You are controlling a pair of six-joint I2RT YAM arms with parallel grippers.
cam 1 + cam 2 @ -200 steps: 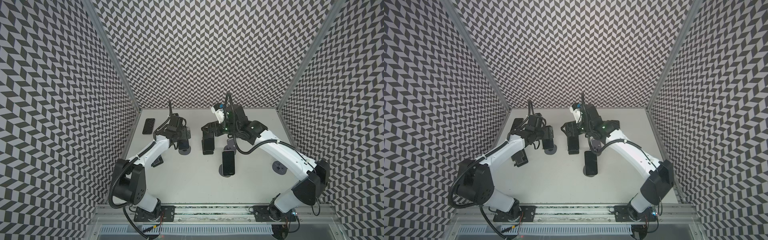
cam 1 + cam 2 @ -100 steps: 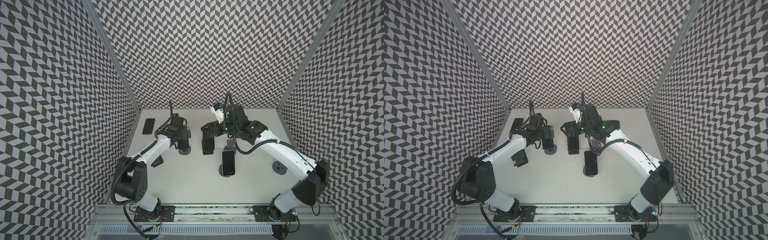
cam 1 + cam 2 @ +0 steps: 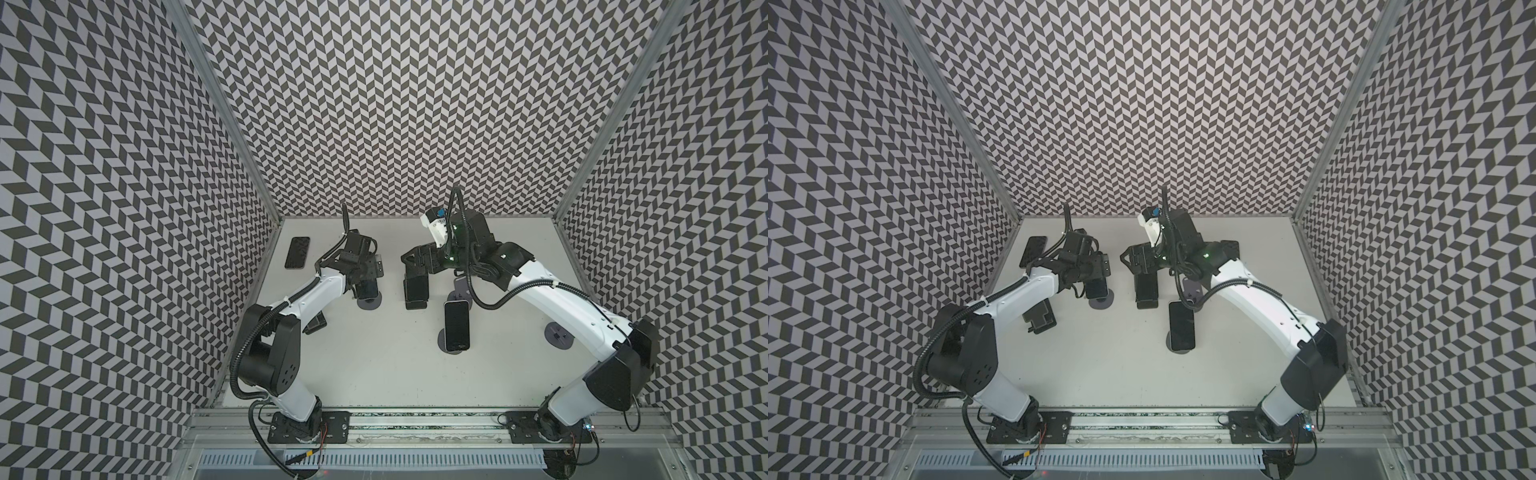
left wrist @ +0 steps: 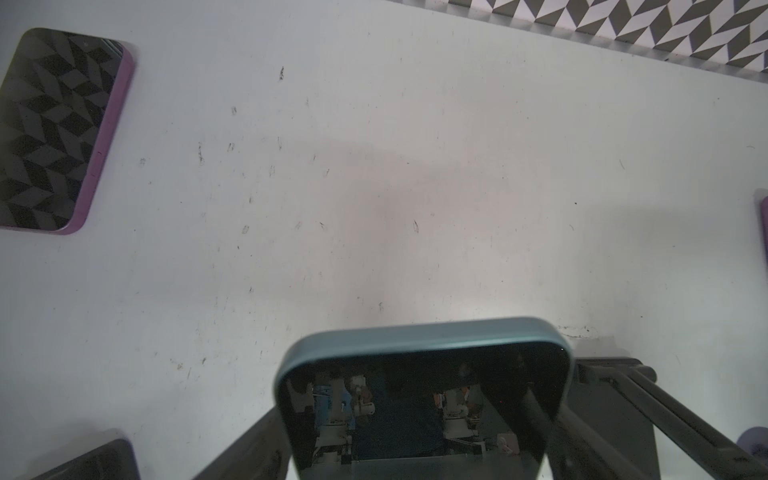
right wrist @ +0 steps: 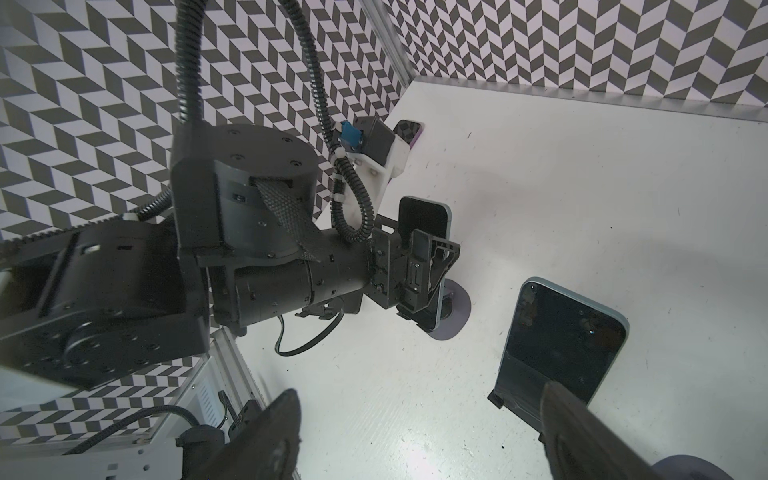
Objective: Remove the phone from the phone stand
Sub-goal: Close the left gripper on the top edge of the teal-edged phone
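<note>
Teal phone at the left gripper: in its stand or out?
In. The teal phone stands upright over the stand's round base, left gripper straddling it.

worktop [image 4: 374, 166]: matt white, smooth, peppered with fine dark scuffs.
phone [image 4: 419, 399] on stand: glossy black glass front, mirror-like; rim teal, satin sheen.
stand base [image 5: 457, 309]: dull grey disc, view partly blocked, probably matt plastic.
flat phone [image 4: 50, 124]: glossy screen reflecting wall pattern; purple case edge smooth.
walls [image 3: 395, 104]: matt printed chevron.
corner posts [image 3: 222, 104]: bare brushed metal.
arm shells [image 3: 316, 293]: glossy white plastic; joints matt black plastic.
cable conduit [image 5: 187, 62]: ribbed black plastic.
strap [image 5: 286, 216]: coarse woven cloth.
</note>
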